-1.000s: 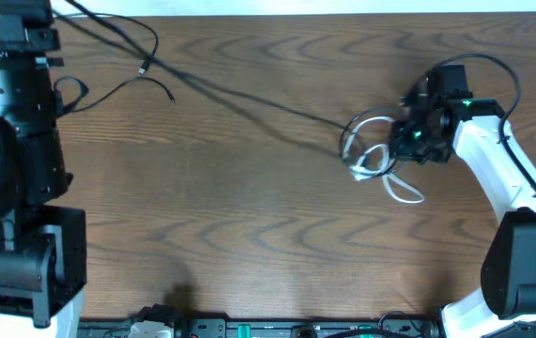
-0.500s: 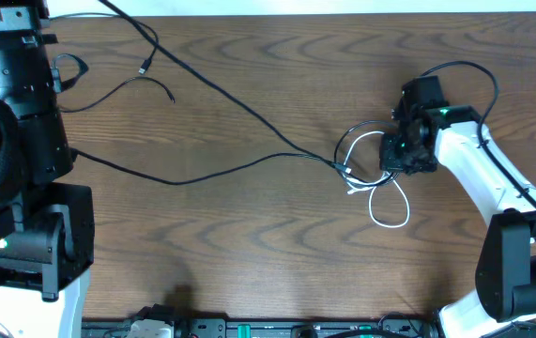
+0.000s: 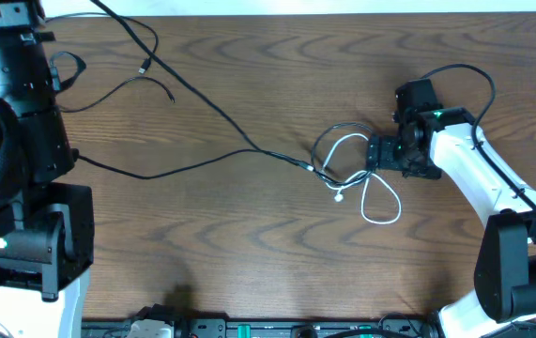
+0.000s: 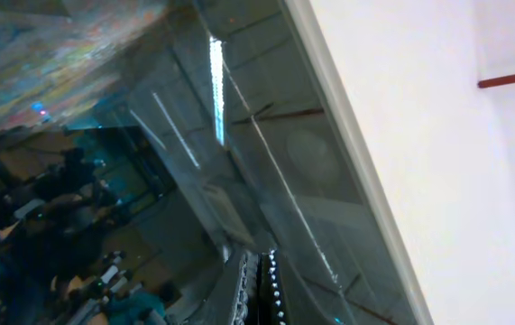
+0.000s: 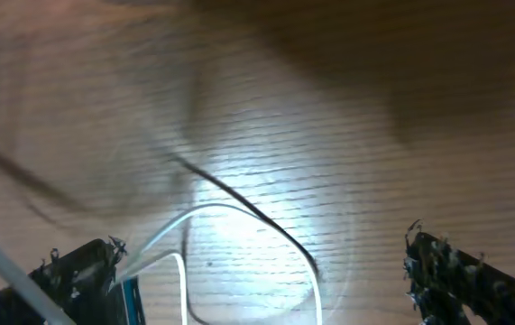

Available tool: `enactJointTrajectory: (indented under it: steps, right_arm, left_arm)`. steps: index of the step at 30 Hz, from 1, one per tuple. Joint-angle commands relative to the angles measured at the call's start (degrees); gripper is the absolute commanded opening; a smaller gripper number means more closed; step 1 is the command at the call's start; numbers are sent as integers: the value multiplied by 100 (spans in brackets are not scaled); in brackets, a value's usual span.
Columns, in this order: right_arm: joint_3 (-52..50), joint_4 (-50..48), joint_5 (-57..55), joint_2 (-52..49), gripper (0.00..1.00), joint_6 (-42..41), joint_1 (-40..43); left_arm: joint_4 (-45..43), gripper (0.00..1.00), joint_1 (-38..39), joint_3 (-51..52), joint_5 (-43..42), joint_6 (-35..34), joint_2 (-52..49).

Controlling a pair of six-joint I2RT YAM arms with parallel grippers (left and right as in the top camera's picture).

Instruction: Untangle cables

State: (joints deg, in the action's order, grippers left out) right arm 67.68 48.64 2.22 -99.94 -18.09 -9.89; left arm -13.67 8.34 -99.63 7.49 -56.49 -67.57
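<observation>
Overhead: my right gripper [image 3: 373,155], jaws wide, beside the white cable [image 3: 362,205] tangled with a black cable [image 3: 202,103] on the table [image 3: 249,263]; left wrist: room only, left gripper closed; right wrist: both cables beneath spread fingers [image 5: 77,271] — closing, I risk pinching both and tightening the tangle.

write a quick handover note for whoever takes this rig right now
Left end effector: shut, out of view; load unknown.
Right end effector: open over the white cable loop, gripping nothing.
Cables: white cable and black cables meet in a knot beside the right end effector; black ones trail leftward.
Done: nothing freed.
Left: pull the white cable from the knot, then part the black ones.
</observation>
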Motion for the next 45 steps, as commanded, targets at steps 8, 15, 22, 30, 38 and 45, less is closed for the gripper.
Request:
enactJointTrajectory:
  steps: [8,15,22,30,38,45]
  right_arm:
    - [221,-197,2122,627,99,570,197]
    - [203,-264,2413,957,99,686,15]
    - [190,-1488,4511,562,91,2162,-1353]
    - [197,-4642,5475,553,99,1088,-2559]
    - [286,-7012,5558,553,99,-175,-2933]
    - [846,-7073,4658,553,99,-205,-3010]
  left_arm:
    - [317,8,-28,-160,55,203,22]
    - [380,7,-28,-160,50,197,11]
    - [485,7,-24,-160,-74,195,-55]
    - [785,7,-24,-160,-448,133,-52]
    - [879,8,-24,-160,-448,133,-48]
    - [935,7,-24,-160,-450,116,-48]
